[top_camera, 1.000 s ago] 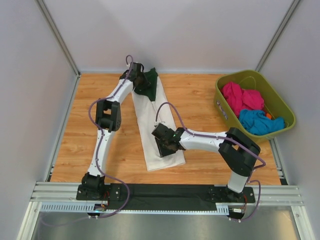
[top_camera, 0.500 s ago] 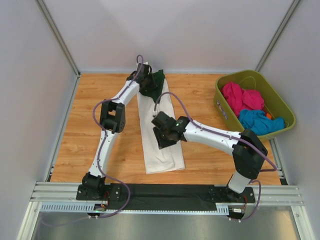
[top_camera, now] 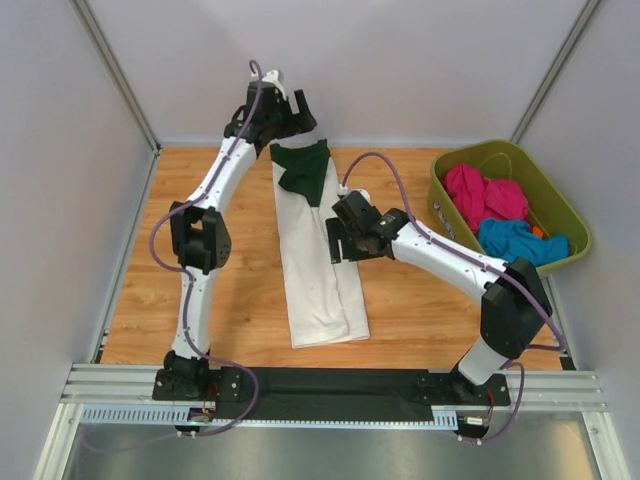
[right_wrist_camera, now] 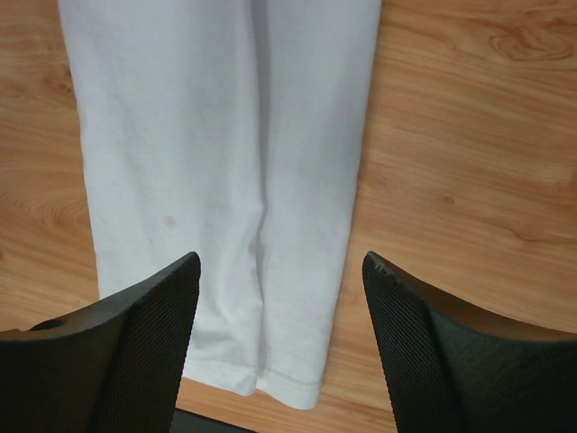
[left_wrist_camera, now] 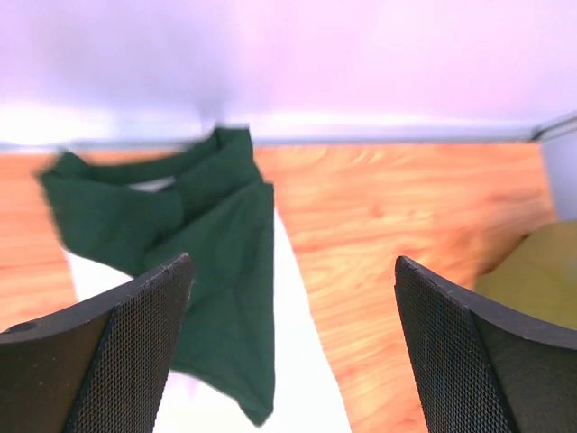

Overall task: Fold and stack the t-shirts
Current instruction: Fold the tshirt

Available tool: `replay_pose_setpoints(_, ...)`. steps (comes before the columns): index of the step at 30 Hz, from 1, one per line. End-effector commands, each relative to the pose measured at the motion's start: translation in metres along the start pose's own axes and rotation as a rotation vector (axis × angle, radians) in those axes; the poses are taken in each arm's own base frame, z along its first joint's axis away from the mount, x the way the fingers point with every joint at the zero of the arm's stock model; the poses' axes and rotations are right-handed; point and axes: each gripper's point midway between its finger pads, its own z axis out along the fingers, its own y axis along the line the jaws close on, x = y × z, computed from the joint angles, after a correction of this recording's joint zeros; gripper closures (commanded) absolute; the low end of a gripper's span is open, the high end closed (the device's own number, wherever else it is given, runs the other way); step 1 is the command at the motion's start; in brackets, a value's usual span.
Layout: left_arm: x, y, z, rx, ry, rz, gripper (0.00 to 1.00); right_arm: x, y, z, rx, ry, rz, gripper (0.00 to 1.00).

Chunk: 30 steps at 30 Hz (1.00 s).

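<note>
Left gripper (left_wrist_camera: 293, 263): jaws were spread wide with nothing between them. Both mesh-faced fingers (left_wrist_camera: 117, 352) stood clear of the cloth. In the overhead view the gripper hung raised at the far edge of the table (top_camera: 420, 310), over the far end of the garment without touching it.

Right gripper (right_wrist_camera: 281, 260): jaws were likewise parted and empty. The wrist view looked straight down between the fingers (right_wrist_camera: 433, 352) onto white fabric lying flat on the wood. Seen from above, this gripper (top_camera: 340, 240) sat over the right-hand edge of the garment, about halfway along its length. It was not touching the cloth.

T-shirt (top_camera: 318, 275): it lay on the table as one long narrow strip, folded lengthwise. It ran from the far edge toward the arm bases and slanted a little to the right at its near end. The dark green sleeves and neckband were bunched at the far end, somewhat rumpled (blurred in the left wrist view). The white body lay smooth, with a lengthwise crease down the middle to the hem. No printed lettering was visible on the upward face.

Surroundings: an olive-green tub (top_camera: 445, 225) stood at the far right of the table, well apart from the t-shirt. It held a crumpled pink garment (top_camera: 480, 190) and a blue garment (top_camera: 515, 243).
</note>
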Motion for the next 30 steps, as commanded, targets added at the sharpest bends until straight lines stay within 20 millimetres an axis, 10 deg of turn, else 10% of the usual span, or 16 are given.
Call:
replay_pose_setpoints(1,-0.055,-0.012,-0.066,-0.018,-0.09,0.039,0.02,-0.037,-0.011,0.004,0.016,-0.123,0.053,0.26)
replay_pose_setpoints(7,0.02,0.02,-0.142,-0.149,0.033,-0.086,0.15,-0.044,-0.005,0.015,-0.04,-0.117,-0.015,0.28)
replay_pose_setpoints(13,0.167,0.048,-0.221,-0.26,0.296,-0.188,0.28,0.014,-0.027,0.026,-0.001,0.007,0.075,0.29)
replay_pose_setpoints(19,0.276,0.027,-0.285,-0.209,0.435,-0.336,0.29,0.07,-0.037,0.011,-0.041,0.13,0.176,0.31)
replay_pose_setpoints(30,0.38,0.01,-0.336,-0.253,0.512,-0.484,0.32,0.133,-0.04,-0.012,-0.169,0.18,0.295,0.36)
